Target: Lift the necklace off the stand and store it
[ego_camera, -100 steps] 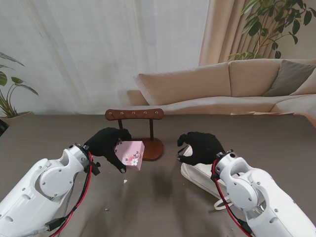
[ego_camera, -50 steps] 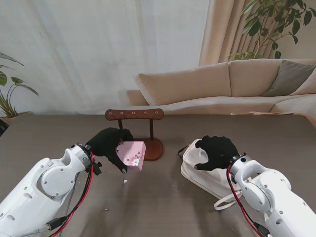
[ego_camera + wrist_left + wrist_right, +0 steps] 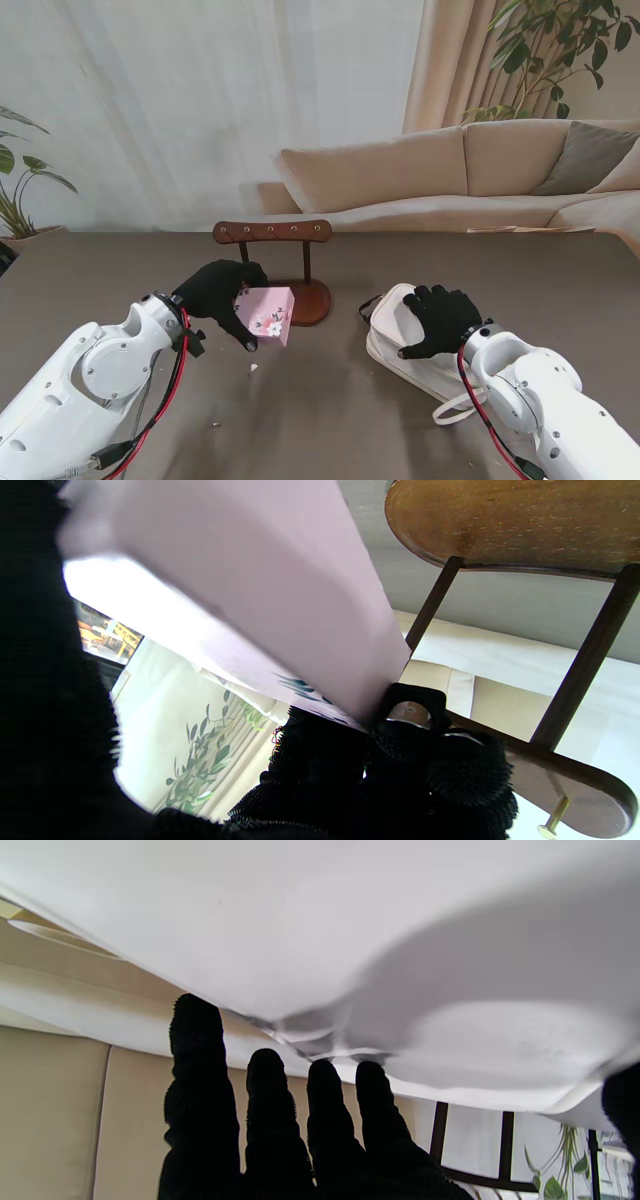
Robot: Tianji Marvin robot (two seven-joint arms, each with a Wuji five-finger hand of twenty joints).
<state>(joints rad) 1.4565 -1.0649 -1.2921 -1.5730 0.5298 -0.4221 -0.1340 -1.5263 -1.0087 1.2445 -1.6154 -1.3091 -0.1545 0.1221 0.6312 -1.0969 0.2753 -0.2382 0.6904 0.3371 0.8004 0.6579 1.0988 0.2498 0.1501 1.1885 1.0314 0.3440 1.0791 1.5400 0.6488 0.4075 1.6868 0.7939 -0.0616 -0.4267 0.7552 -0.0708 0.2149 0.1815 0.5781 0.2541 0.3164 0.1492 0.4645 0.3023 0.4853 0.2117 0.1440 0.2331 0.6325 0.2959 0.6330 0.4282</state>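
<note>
While the left robot hand (image 3: 222, 292) grips the pink box (image 3: 265, 312) just in front of the wooden stand (image 3: 273, 232), the right robot hand (image 3: 440, 318) lies spread flat on the white pouch (image 3: 392, 345), fingers (image 3: 202, 1090) extended and clasping nothing. No necklace shows on the stand's pegs or anywhere on the worktop (image 3: 330, 420); it may already sit inside the box or pouch, but I cannot tell. The risk, as I judge it, lies with the box: it is tilted in the grasp and held in the air close to the stand, so a careless move could knock the stand over or spill whatever the box holds. Pressing on the soft pouch could also drag it across the worktop.
</note>
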